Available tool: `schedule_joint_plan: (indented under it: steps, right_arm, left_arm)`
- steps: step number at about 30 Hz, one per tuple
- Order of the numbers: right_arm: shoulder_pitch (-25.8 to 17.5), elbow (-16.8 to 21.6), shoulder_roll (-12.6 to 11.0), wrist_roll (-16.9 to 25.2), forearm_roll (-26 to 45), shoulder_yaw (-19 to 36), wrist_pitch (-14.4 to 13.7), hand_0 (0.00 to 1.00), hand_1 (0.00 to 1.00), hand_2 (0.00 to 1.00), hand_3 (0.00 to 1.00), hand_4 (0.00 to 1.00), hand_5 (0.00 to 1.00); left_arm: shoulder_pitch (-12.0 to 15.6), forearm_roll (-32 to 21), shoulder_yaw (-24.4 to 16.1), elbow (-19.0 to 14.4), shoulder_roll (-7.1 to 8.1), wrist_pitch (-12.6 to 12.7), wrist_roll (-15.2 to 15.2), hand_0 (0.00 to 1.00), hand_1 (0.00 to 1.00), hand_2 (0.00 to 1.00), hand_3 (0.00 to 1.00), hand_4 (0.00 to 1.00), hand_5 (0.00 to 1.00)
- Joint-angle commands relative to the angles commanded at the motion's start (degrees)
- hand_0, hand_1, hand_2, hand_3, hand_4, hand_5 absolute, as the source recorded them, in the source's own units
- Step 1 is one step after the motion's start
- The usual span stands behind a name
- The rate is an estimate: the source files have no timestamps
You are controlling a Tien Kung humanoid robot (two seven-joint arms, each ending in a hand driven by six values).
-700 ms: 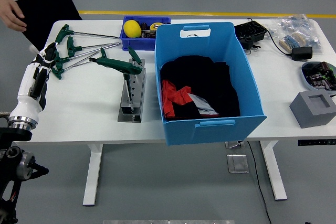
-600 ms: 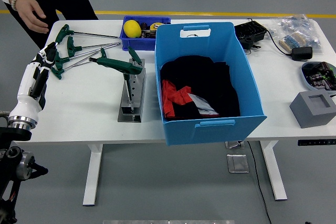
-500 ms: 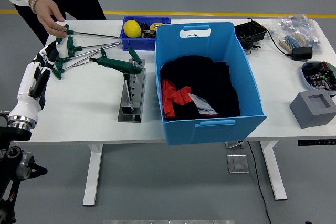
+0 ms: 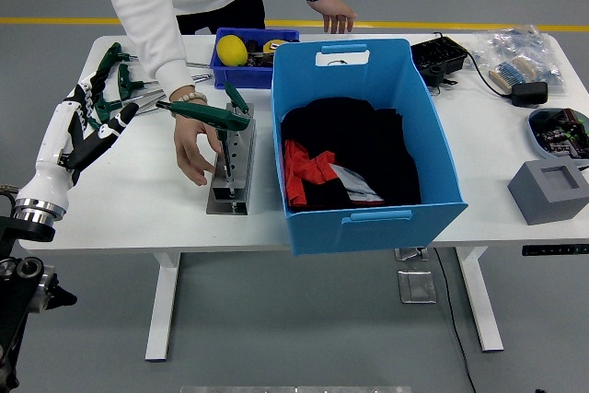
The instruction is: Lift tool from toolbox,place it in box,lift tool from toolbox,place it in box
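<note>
wrenches (image 4: 124, 89) with green t-handles lie at the upper left of the frame on the white table (image 4: 138, 200), their thin shafts running roughly left to right toward the small blue bin (image 4: 221, 73). one more wrench (image 4: 204, 115) sits on top of the metal stand (image 4: 231, 167), its green handle lying left to right, slightly tilted down to the right. the left hand (image 4: 92, 131) hovers at the left edge just below the handles, fingers spread and holding nothing. a person in a white sleeve reaches down from the top; one hand (image 4: 195, 149) touches the left side of the stand, the other hand (image 4: 333, 16) rests at the table's far edge. the big blue box (image 4: 433, 149) stands mid-frame, holding black and red cloth. grey floor with a yellow line runs behind.
</note>
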Motion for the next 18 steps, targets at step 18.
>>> schedule_joint_plan:
  steps: [18]
  right_arm:
    - [-0.8,0.0,0.2,-0.4,-1.2,0.7,0.1,0.635,0.610,0.697,0.552,0.802,0.641]
  left_arm:
    - [-5.6,38.2,5.9,-12.9,8.25,-5.2,2.1,0.998,0.998,0.998,0.998,0.998,0.326]
